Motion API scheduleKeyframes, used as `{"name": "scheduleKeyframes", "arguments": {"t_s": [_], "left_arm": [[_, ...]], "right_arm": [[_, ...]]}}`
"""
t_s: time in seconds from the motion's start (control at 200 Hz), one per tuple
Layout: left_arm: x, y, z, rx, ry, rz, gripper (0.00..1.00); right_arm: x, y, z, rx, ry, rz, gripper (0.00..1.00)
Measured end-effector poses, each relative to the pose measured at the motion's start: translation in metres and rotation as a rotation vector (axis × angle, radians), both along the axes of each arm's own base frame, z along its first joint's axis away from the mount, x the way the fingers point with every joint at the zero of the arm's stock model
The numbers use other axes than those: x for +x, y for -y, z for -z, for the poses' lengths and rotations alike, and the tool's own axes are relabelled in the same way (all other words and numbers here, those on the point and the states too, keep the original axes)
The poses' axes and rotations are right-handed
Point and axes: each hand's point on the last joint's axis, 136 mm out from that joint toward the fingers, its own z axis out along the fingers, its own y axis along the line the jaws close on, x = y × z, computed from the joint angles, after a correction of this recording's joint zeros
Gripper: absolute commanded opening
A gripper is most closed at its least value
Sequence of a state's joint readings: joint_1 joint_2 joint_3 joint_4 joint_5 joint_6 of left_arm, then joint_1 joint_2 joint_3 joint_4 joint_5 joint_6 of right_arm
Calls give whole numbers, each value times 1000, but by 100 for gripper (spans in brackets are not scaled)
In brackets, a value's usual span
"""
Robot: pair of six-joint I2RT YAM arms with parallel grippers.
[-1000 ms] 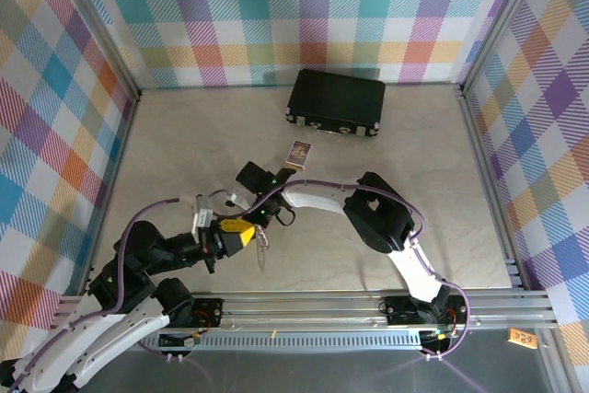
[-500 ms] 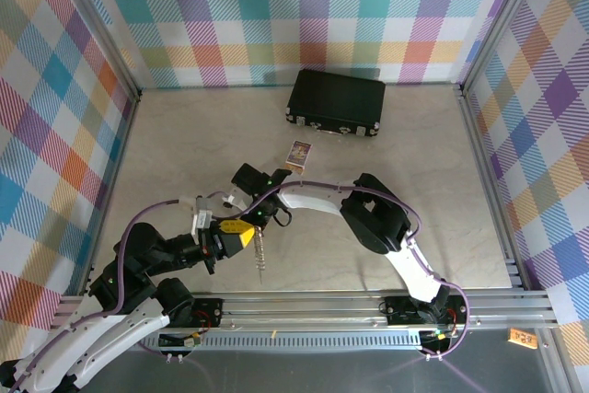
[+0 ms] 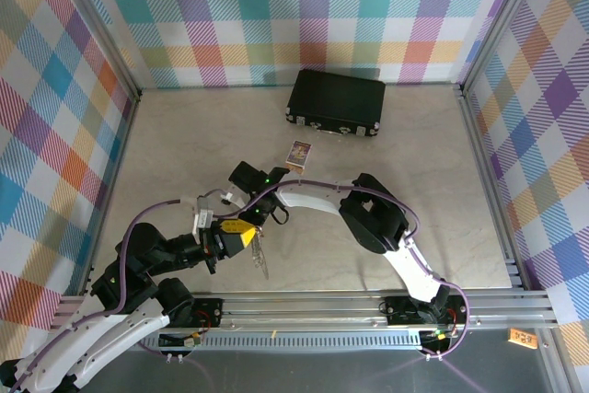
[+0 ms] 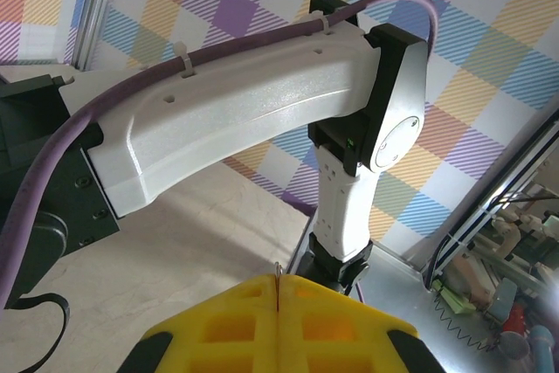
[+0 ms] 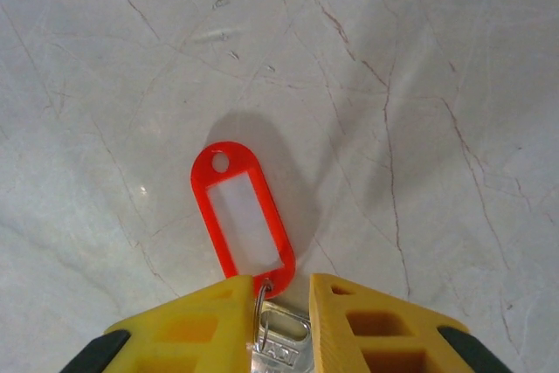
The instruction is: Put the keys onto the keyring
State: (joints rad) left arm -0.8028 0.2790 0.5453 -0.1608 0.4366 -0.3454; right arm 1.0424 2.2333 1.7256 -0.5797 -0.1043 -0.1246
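The keys hang from my left gripper, while my right gripper (image 5: pixel 281 281) is closing around the silver key's head (image 5: pixel 281 342). The red oval tag (image 5: pixel 242 211) dangles beyond the fingertips on a small split ring and casts a shadow on the marble tabletop. My left gripper (image 3: pixel 245 231) is shut on the keyring, a thin metal edge (image 4: pixel 277 270) pinched between its yellow fingers (image 4: pixel 223 325). From above, the grey keyring (image 3: pixel 260 258) hangs below the left fingers. The right forearm (image 3: pixel 313 195) reaches left over it, so both grippers sit close together at front centre.
A black case (image 3: pixel 336 101) lies at the back of the table. A small printed card (image 3: pixel 299 152) lies in front of it, just beyond the right wrist. An aluminium rail (image 3: pixel 350 306) runs along the near edge. Checked walls close in three sides.
The right wrist has drifted slightly left. The metal hanging under the left gripper has swung and now hangs longer. The left grip is unchanged, while the right gripper has closed further and is still closing.
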Motion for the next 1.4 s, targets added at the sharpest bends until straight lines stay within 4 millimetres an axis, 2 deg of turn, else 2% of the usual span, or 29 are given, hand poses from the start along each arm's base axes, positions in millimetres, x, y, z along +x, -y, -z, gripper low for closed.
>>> {"name": "scheduleKeyframes", "arguments": {"t_s": [0.075, 0.335, 0.51, 0.715, 0.815, 0.905, 1.1, 1.17, 1.4], "left_arm": [[0, 0, -1, -2, 2, 0, 0], [1, 0, 0, -3, 0, -2, 0], [1, 1, 2, -1, -4, -4, 0], [4, 2, 7, 9, -13, -10, 0], [7, 3, 11, 21, -23, -19, 0], [11, 5, 15, 37, -38, -30, 0], [24, 7, 26, 82, -52, -77, 0], [29, 10, 32, 104, -64, -89, 0], [42, 17, 50, 171, -101, -110, 0]], "right_arm": [[-1, 1, 2, -8, -5, 0, 23], [-3, 3, 6, -26, -8, -6, 8], [-2, 2, 4, -31, 6, -10, 2], [3, 6, 5, -46, 17, 16, 0], [8, 15, 6, -52, 6, 67, 0], [13, 36, 6, -72, -2, 130, 0], [13, 107, 5, -154, -18, 282, 0], [9, 130, 3, -177, -21, 326, 0], [-12, 181, 10, -222, -69, 428, 0]]}}
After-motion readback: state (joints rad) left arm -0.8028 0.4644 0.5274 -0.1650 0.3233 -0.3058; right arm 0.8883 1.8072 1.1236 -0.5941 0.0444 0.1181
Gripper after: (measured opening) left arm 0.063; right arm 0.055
